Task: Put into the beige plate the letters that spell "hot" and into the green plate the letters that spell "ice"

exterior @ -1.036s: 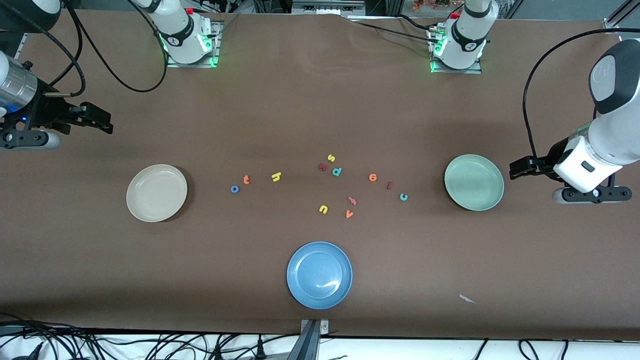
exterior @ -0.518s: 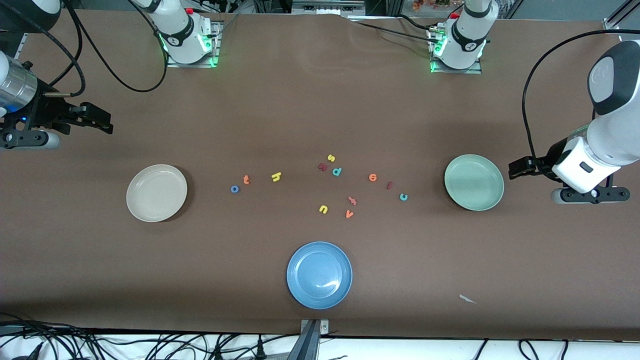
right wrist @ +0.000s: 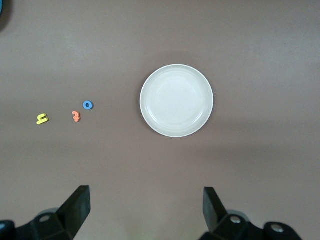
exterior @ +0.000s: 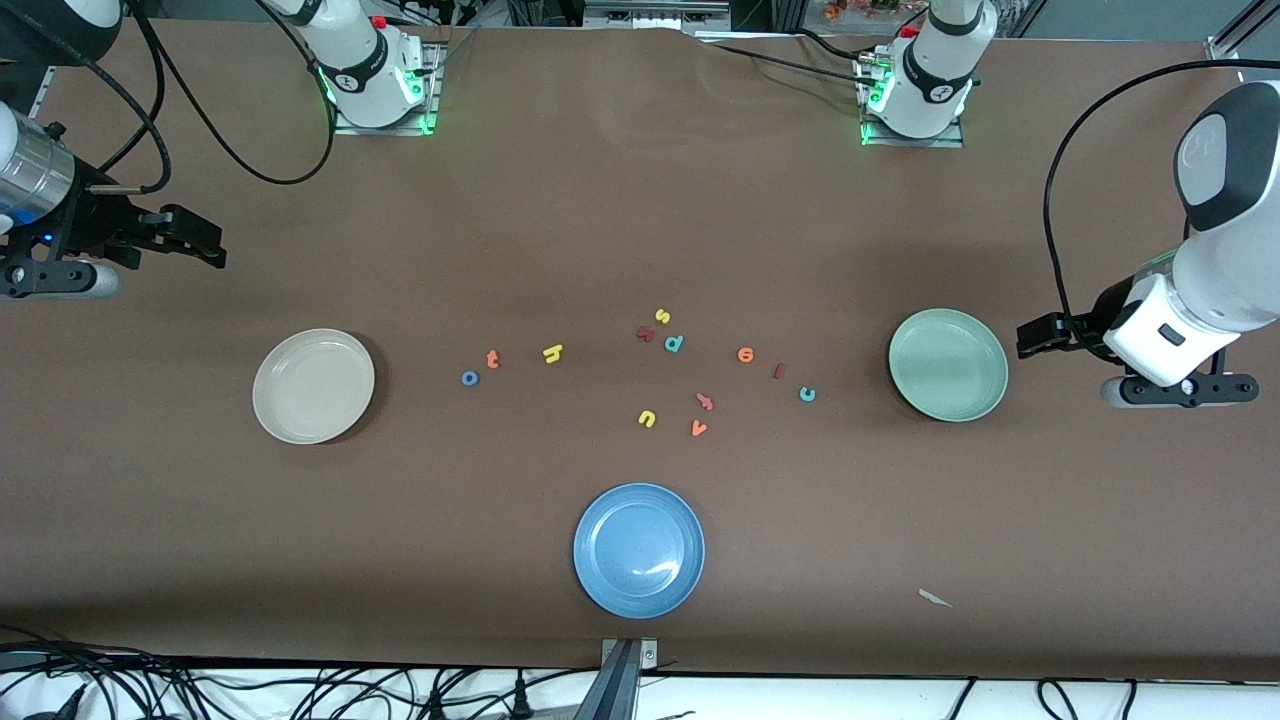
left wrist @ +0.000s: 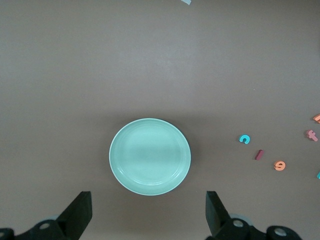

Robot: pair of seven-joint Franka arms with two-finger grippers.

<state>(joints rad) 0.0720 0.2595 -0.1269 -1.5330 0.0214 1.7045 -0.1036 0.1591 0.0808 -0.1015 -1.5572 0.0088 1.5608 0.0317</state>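
Note:
The beige plate (exterior: pixel 313 385) (right wrist: pixel 176 100) lies empty toward the right arm's end. The blue o (exterior: pixel 470 378) (right wrist: pixel 88 105), orange t (exterior: pixel 492 359) (right wrist: pixel 76 116) and yellow h (exterior: pixel 552 352) (right wrist: pixel 42 119) lie in a row beside it. The green plate (exterior: pixel 948 364) (left wrist: pixel 150 156) lies empty toward the left arm's end, with the teal c (exterior: pixel 807 394) (left wrist: pixel 244 139), dark red i (exterior: pixel 779 371) (left wrist: pixel 259 154) and orange e (exterior: pixel 745 354) (left wrist: pixel 280 165) beside it. My left gripper (exterior: pixel 1035 335) (left wrist: pixel 148 212) hangs open over bare table just outside the green plate. My right gripper (exterior: pixel 205 243) (right wrist: pixel 145 207) hangs open over bare table at its end.
A blue plate (exterior: pixel 639 550) sits nearest the front camera, mid-table. Other letters lie in the middle: yellow s (exterior: pixel 662 316), dark red k (exterior: pixel 645 334), teal p (exterior: pixel 674 343), yellow u (exterior: pixel 646 418), orange v (exterior: pixel 699 428) and one more orange letter (exterior: pixel 705 402). A paper scrap (exterior: pixel 935 598) lies near the front edge.
The left arm's wrist has not moved; its gripper stays beside the green plate. The right arm and all letters are unmoved.

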